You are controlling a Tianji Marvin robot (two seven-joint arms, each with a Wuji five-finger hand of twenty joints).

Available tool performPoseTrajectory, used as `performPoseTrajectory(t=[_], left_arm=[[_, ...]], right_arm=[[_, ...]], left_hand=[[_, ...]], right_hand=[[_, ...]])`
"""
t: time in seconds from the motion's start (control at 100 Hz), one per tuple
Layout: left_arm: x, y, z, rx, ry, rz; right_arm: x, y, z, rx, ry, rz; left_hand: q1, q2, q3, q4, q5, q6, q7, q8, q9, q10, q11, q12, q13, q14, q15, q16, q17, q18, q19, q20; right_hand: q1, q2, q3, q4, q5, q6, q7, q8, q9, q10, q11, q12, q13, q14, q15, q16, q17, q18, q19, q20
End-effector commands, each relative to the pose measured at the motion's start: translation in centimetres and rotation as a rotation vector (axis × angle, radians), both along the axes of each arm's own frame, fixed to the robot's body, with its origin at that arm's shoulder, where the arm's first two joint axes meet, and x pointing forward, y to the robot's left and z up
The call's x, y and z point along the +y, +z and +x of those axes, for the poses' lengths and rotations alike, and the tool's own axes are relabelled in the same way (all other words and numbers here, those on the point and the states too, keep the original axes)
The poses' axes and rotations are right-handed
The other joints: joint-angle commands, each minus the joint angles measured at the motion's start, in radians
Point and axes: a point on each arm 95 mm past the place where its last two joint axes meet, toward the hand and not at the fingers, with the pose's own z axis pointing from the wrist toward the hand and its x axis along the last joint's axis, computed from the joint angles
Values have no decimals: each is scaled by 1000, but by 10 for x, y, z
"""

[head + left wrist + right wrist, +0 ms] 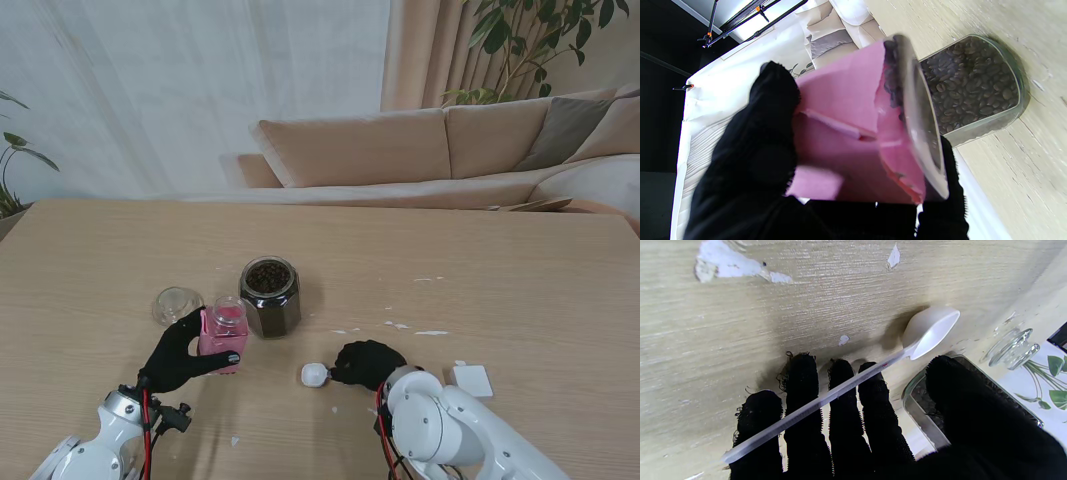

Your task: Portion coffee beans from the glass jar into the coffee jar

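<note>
The glass jar [269, 296] of coffee beans stands open at the table's middle, and shows too in the left wrist view [973, 90]. Just left of it is the pink-labelled coffee jar [223, 338], open-topped, with my left hand [180, 355] shut around it; some beans show under its rim [893, 90]. My right hand [368, 364] lies low, nearer to me and right of the glass jar. Its fingers [840, 426] are stretched out behind a white spoon's handle, the thumb held apart. The spoon's empty bowl [314, 374] [930, 330] sticks out to the left, close to the table.
A clear glass lid [177, 305] lies left of the pink jar. A small white square [471, 380] sits to the right of my right hand. White flecks [432, 332] dot the wood to the right of the glass jar. A sofa stands beyond the far edge.
</note>
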Motion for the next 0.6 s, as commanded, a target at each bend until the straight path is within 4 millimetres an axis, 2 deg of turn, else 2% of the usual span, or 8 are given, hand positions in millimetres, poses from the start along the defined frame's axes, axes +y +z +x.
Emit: performPoseTrajectory(t=[0.0,0.11,0.16,0.31,0.41,0.52,0.59], left_arm=[[-4,0,-3,1,-15,-1],[-4,0,-2,-1,-15,1],[-4,0,-2,-1,-15,1],[-4,0,-3,-2,-19,1],[-4,0,-3,-1,-20,1],[-4,0,-3,-1,-22,3],[-5,0,-3,-1,-23,4]], right_arm=[[0,-9,-8,21,6,-8],[-2,-6,-9,-22,-3,-22],[-3,-4,-9,-47,-4,-34],[-6,2,-10,-104,-1,-61],[-7,6,-10,-125,-1,-61],[-8,8,-12,-146,3,-60],[-9,9,-13,-173,10,-78]], left_hand=[[283,165,249,11,72,-206,197,60,63,-124,106,69,-10,-21,1,2,6,-18,3,4],[282,165,249,11,70,-207,196,60,64,-124,107,69,-11,-21,1,2,6,-18,3,4],[283,165,250,11,71,-207,197,60,64,-125,107,69,-10,-21,1,2,6,-18,4,4],[282,164,249,11,71,-206,197,60,64,-126,107,70,-10,-21,1,2,5,-18,4,4],[282,164,249,11,71,-207,197,60,64,-126,107,69,-10,-21,1,2,5,-18,3,4],[283,164,249,12,71,-207,197,60,64,-125,106,69,-10,-20,1,2,5,-18,3,4],[282,164,249,11,71,-206,197,60,64,-125,107,69,-10,-21,1,2,5,-18,3,4]], right_hand=[[-40,7,-29,-10,-41,15,-51,-29,-58,24,-43,-32,-103,29,-197,-99,-52,1,-34,8],[-43,6,-54,-12,-71,1,-77,-47,-104,18,-76,-56,-167,11,-241,-115,-128,3,-102,-3],[-41,8,-66,-11,-79,-6,-84,-55,-117,14,-101,-75,-196,-2,-287,-137,-162,11,-181,-30],[-38,16,-91,-8,-124,-60,-96,-75,-172,-3,-212,-170,-257,-55,-490,-252,-255,29,-489,-198],[-34,22,-104,-6,-152,-87,-129,-116,-210,-24,-289,-236,-287,-83,-617,-339,-299,12,-664,-326],[-34,33,-117,-5,-189,-108,-186,-204,-236,-57,-377,-278,-316,-146,-703,-432,-334,-67,-817,-488],[-32,43,-126,-5,-220,-141,-185,-223,-266,-88,-396,-286,-347,-178,-721,-454,-354,-114,-853,-535]])
